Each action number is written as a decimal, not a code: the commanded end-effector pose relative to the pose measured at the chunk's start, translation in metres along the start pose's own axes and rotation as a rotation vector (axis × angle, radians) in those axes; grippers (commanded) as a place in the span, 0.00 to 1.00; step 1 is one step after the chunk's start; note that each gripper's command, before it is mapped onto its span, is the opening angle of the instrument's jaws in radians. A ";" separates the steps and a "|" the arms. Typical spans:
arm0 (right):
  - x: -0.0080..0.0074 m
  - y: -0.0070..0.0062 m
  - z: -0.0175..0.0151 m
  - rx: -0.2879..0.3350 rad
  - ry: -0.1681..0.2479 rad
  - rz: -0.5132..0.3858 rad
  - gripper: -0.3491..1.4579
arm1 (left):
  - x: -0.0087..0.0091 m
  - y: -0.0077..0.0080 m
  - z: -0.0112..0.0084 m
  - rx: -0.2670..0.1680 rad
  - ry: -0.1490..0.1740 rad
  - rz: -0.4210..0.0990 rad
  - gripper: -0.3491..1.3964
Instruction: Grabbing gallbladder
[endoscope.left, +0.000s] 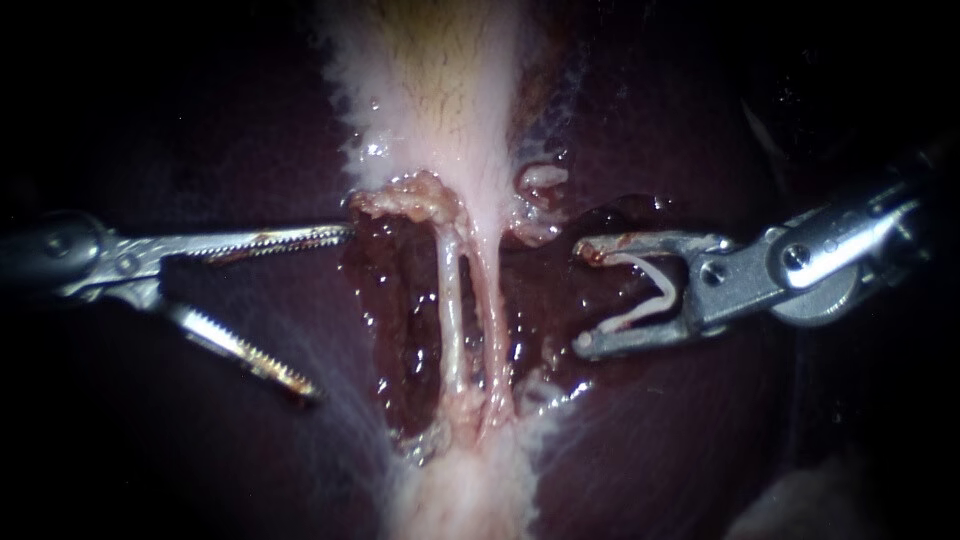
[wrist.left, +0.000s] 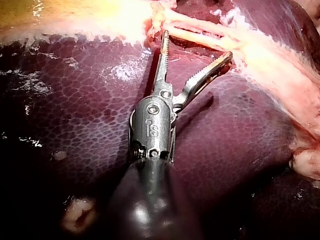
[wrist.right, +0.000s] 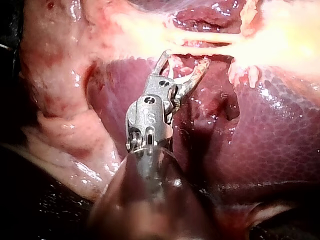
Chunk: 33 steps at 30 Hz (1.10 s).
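The pale gallbladder narrows into lumpy tissue. From there two thin tubes run side by side through a raw red window in the liver. My left instrument stands left of the window, its serrated jaws wide open. The upper jaw tip touches the tissue edge below the gallbladder. In the left wrist view this instrument gapes just short of the tubes. My right instrument sits right of the tubes, jaws spread around a white clip seated between them. Its wrist view shows the same instrument close under the tubes.
Dark liver surrounds both instruments. Wet pale pink tissue lies beside the right instrument's shaft. A small pale nub sits on the window's edge, close to the right instrument's upper jaw.
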 end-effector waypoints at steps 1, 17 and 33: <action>0.0000 0.0000 0.0000 0.000 0.000 0.000 0.47 | 0.0000 0.0000 0.0000 0.000 0.000 0.000 0.87; -0.0001 0.0000 0.0000 0.000 0.000 0.000 0.47 | 0.0047 -0.0063 0.0008 0.064 -0.037 -0.040 0.87; -0.0002 0.0001 0.0001 -0.001 0.000 0.000 0.47 | -0.0003 -0.0098 0.0062 0.060 -0.146 -0.039 0.68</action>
